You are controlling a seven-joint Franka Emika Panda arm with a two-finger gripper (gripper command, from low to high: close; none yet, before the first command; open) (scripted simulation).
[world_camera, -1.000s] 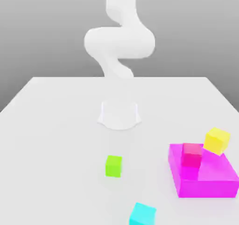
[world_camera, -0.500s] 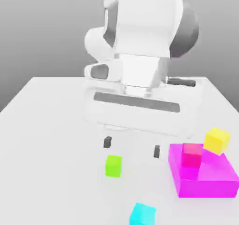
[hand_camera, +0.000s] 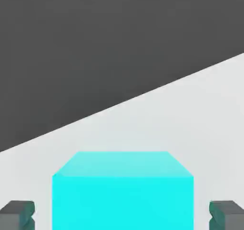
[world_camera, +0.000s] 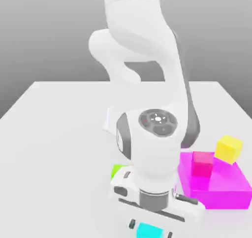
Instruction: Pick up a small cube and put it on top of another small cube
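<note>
1. Of the stacking, only the approach is judged to be done: the cyan, smooth-faced small cube (hand_camera: 122, 203) is straddled by the dark-tipped end effector (hand_camera: 122, 215), whose fingers are held apart, with a gap seen on either side. No grip is shown.
2. Closing, lifting, carrying, lowering onto another small cube and releasing are all left to be done.
3. With 12 o'clock taken as the far side of the exterior view, the cyan cube is found on the near part of the white tabletop (world_camera: 54, 173), between the fingertips and touched by neither.
4. From it, the bright green small cube (world_camera: 117, 170) is placed at about 11 o'clock, partly covered by the arm (world_camera: 156, 148).
5. At about 2 o'clock the wide, flat magenta block (world_camera: 221, 198) is seen, with the red small cube (world_camera: 202, 164) over its top.
6. Farther out, between 1 and 2 o'clock, the tilted yellow small cube (world_camera: 229, 149) is seen by the block's far edge; its support cannot be told.
</note>
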